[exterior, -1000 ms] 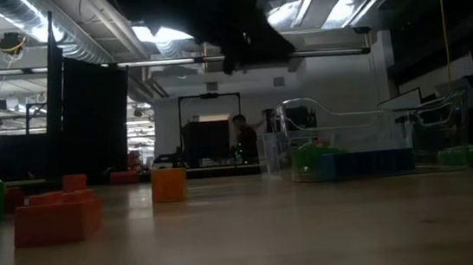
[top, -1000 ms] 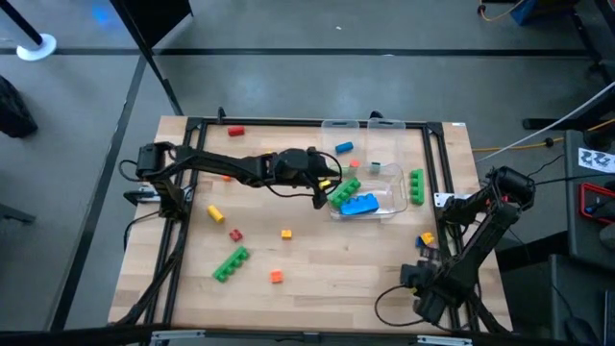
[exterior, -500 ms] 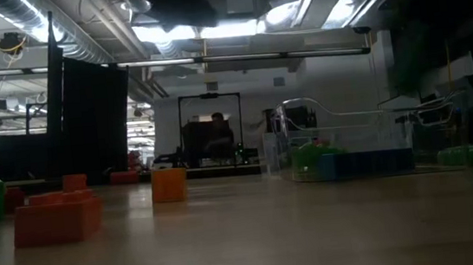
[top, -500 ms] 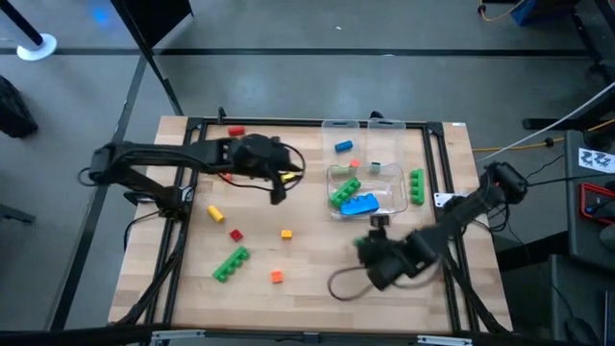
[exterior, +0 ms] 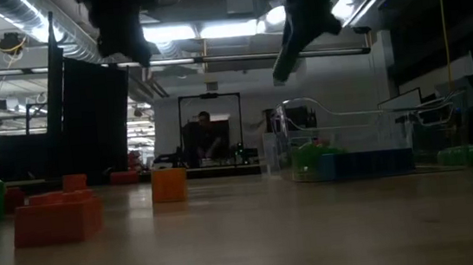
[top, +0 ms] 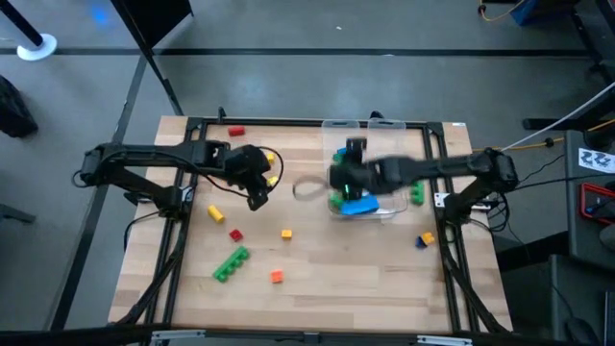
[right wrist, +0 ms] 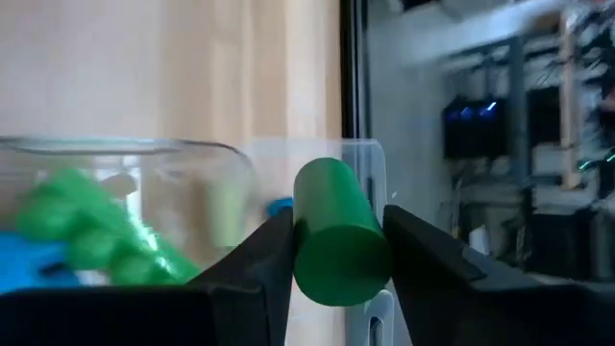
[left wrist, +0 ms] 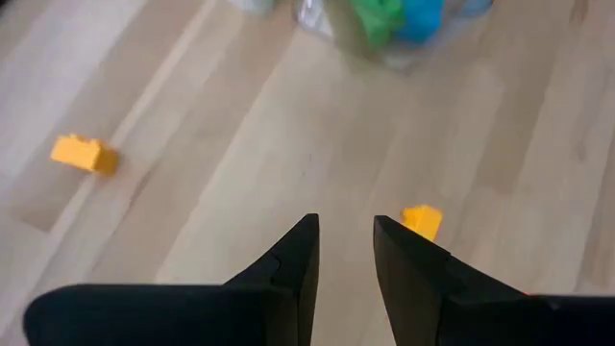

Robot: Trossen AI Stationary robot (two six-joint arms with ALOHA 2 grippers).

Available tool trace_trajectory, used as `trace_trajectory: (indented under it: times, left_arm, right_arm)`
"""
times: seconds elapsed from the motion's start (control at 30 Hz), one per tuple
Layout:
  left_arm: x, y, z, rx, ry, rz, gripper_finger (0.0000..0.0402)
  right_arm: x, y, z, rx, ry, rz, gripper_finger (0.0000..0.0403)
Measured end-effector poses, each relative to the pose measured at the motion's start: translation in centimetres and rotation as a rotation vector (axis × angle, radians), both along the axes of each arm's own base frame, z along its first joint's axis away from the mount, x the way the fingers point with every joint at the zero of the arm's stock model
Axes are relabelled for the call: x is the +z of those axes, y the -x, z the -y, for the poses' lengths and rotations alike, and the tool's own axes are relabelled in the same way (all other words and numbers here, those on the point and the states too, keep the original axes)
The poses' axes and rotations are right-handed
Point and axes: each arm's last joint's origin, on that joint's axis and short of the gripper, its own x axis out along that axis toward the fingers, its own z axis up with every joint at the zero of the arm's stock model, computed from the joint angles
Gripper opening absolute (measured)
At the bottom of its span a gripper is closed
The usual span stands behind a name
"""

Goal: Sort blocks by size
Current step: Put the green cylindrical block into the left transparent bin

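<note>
A lab: exposed ceiling ducts [exterior: 62, 40], black framed rigs [exterior: 211, 126] behind.

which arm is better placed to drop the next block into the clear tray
The right. Its gripper already holds a green cylinder and hovers over the clear tray. The left gripper is empty, apart from the tray over bare table.

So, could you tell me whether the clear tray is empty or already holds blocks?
Not empty: the clear tray holds a blue block and a green block in the high view.
</note>
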Motion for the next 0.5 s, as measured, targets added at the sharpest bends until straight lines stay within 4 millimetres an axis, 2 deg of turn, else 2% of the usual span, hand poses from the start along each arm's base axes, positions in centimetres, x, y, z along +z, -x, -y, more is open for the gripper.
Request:
trace_trajectory:
  times: [0.17, 0.27, 0.37, 0.5]
  left_arm:
    - [-1.7, -0.1, 0.8, -0.035, -0.003, -0.010, 0.0086]
    - [-2.6, -0.6, 1.3, -0.055, -0.004, 0.042, 0.0086]
    - [-3.6, -1.3, 2.0, -0.082, -0.007, 0.146, 0.0086]
    - [-4.9, -2.1, 3.2, -0.142, -0.019, 0.239, 0.0086]
  right_arm:
    - [-0.6, -0.2, 6.2, -0.059, -0.103, 0.008, 0.0154]
    - [-1.5, -0.3, 9.4, -0.074, -0.184, 0.025, 0.0156]
    - [-2.5, -0.5, 12.0, -0.096, -0.253, 0.056, 0.0157]
    - [-4.4, -0.7, 14.3, -0.136, -0.301, 0.037, 0.0158]
